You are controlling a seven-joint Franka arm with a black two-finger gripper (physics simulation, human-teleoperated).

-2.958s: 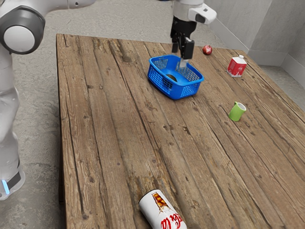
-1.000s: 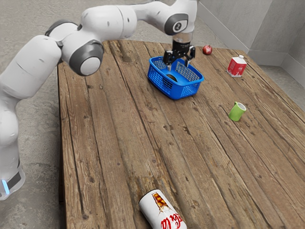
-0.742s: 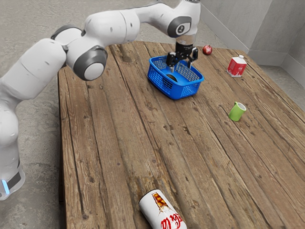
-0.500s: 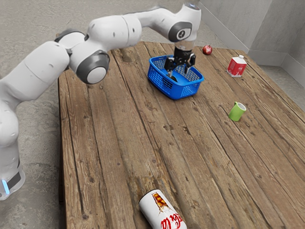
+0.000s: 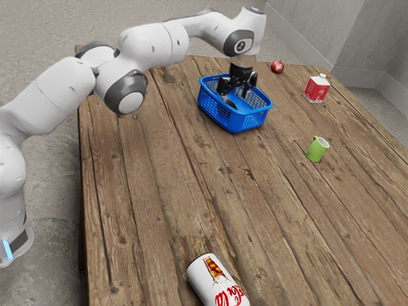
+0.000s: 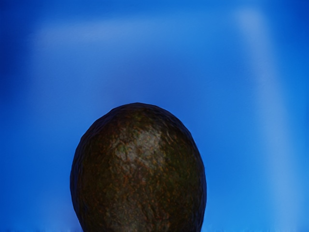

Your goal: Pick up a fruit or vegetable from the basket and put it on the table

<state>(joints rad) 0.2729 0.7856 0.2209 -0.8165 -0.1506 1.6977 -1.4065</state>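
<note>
Nearest, the printed can (image 5: 218,280) lies on its side on the bench (image 5: 153,185), well apart from the work. Farther in, the green cup (image 5: 315,152) stands upright. Beyond it sits the blue basket (image 5: 239,122), the dark avocado (image 6: 139,169) inside. The jaws reach down into the basket, spread, pinching nothing; they seem set wide so the fruit can fit between them. Closing looks next, then a lift clear of the rim. Farther off stand the red-and-white carton (image 5: 315,90) and, last, the red fruit (image 5: 277,66).
</note>
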